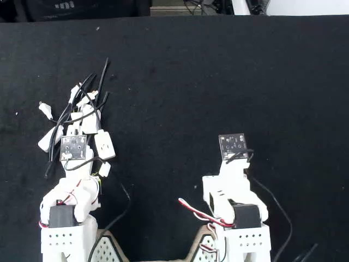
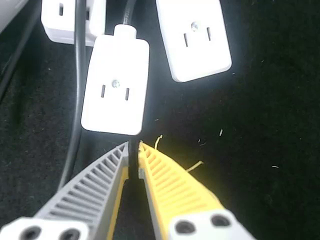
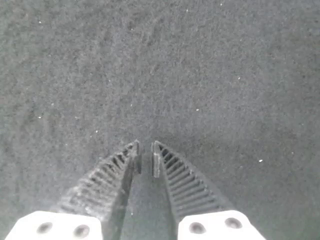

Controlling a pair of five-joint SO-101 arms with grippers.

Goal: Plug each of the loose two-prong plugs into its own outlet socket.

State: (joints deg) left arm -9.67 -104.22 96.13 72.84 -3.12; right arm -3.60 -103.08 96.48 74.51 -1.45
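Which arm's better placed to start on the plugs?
Left. The left gripper sits right at a white outlet socket in the cord pile; the right gripper hangs over the black table, apart from the pile.

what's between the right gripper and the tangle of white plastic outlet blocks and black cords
Just bare black cloth, as the high view shows: nothing sits between the right gripper and the tangle of white outlet blocks.

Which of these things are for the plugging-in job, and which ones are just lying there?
For the job:
white outlet sockets
little white plugs
black cords
left hand
right hand

Just lying about:
black table cloth
cables behind the table
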